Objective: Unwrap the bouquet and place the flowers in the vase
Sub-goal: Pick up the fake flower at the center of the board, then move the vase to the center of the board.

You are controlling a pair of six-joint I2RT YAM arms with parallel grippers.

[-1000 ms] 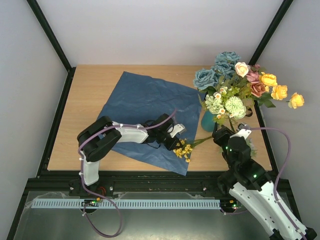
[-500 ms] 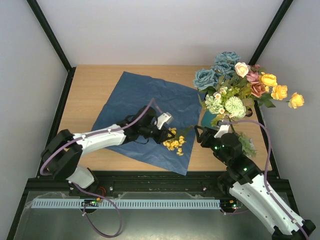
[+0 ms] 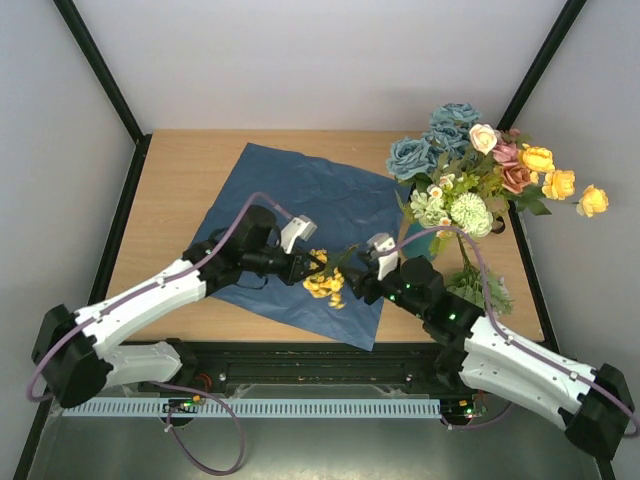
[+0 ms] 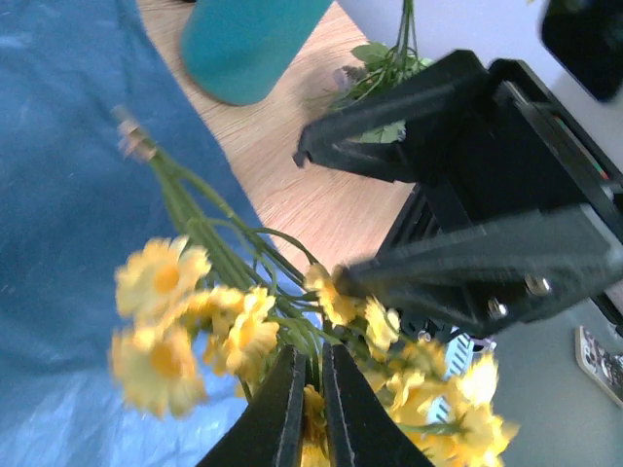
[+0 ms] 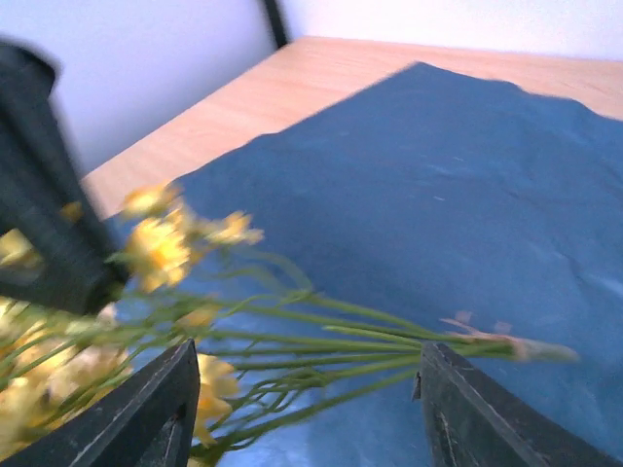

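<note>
Gripping yellow sprig (image 3: 325, 283) in clenched left claw (image 3: 308, 262), carried leftward since earlier; straddling stems with released right claw (image 3: 362, 272); blurred blooms, cropped vase (image 4: 248, 49).

A paper sheet (image 3: 290, 195) is spread on the worktop (image 3: 190, 165), left of centre. The vase (image 4: 248, 44) is stood just off the sheet's right edge, with flowers (image 3: 465, 175) in it. A loose sprig (image 3: 325, 282) is held over the sheet's near right part, left of the vase.
</note>
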